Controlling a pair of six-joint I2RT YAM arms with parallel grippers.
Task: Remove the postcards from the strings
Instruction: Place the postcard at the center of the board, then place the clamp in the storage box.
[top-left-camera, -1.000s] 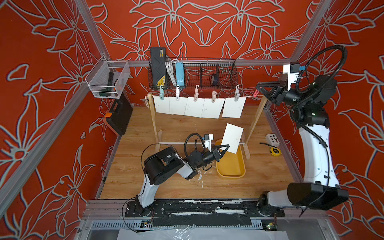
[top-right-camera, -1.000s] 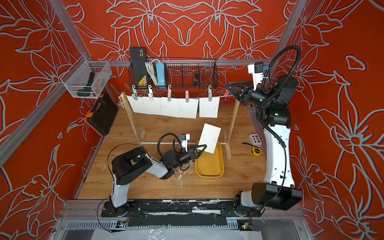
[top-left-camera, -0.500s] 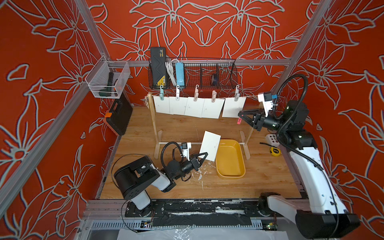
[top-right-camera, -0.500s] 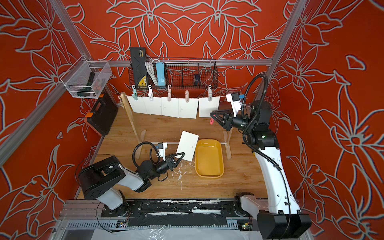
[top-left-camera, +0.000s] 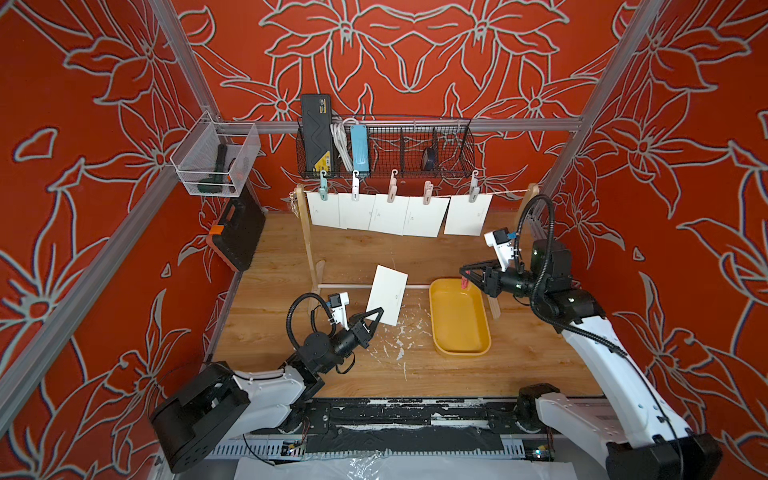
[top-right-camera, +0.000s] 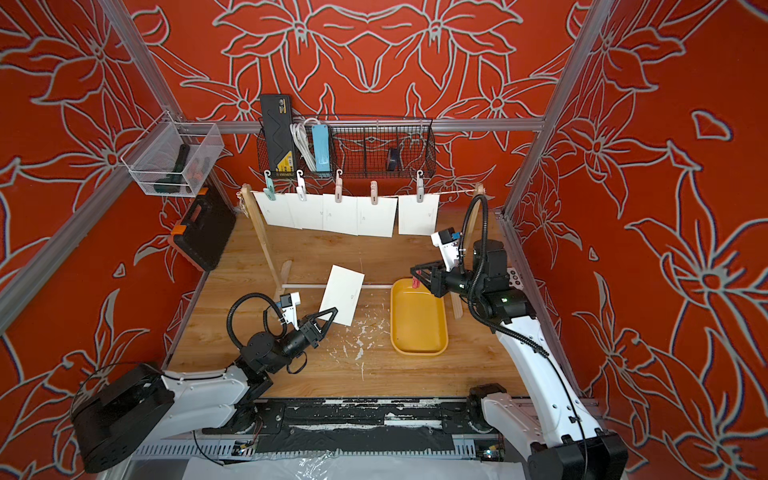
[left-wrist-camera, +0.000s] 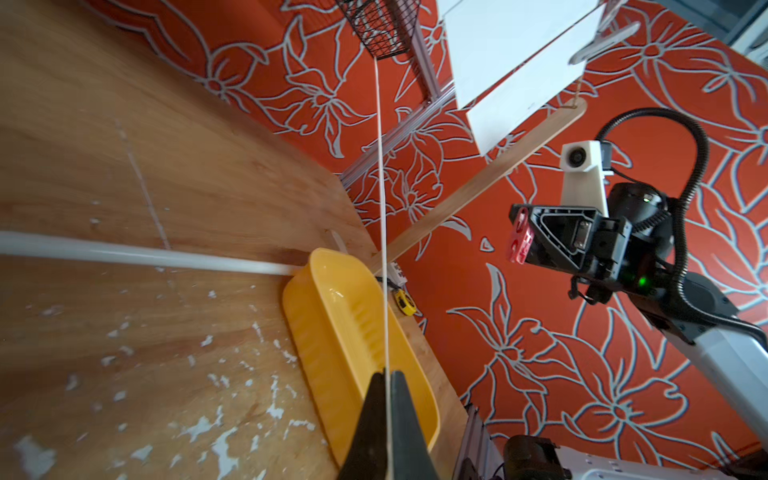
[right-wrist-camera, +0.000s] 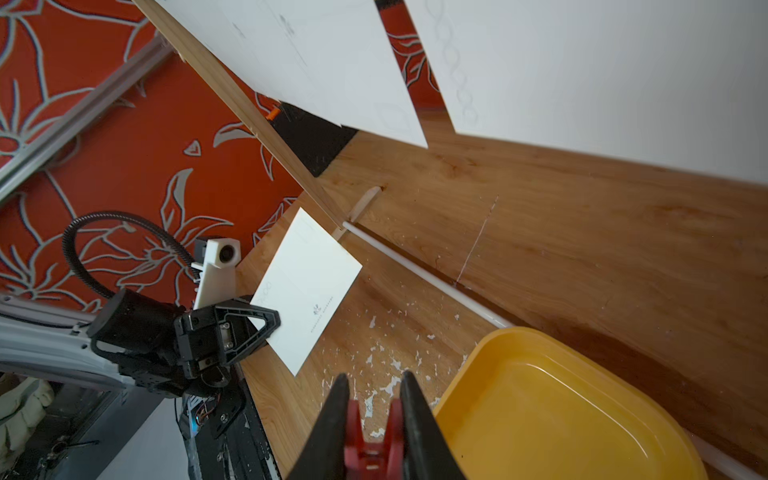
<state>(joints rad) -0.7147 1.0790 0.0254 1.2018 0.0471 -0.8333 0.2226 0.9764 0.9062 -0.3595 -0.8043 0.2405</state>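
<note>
My left gripper (top-left-camera: 379, 312) clamps the plain white paper postcard (top-left-camera: 388, 293) frame-left of the yellow plastic tray (top-left-camera: 461, 353); my right gripper (top-left-camera: 464, 275) clamps a red plastic peg (left-wrist-camera: 520, 241).

The left gripper (top-left-camera: 379, 311) reached low, jaws pinched on a postcard (top-left-camera: 386, 293). The right gripper (top-left-camera: 462, 276) hung higher, clamped on a red peg (left-wrist-camera: 520, 241).

We read no text, a tiny printed mark on the tilted postcard (right-wrist-camera: 307, 291) too small to decipher, the yellow label (top-left-camera: 323, 160) on the black box (top-left-camera: 316, 133) equally illegible
</note>
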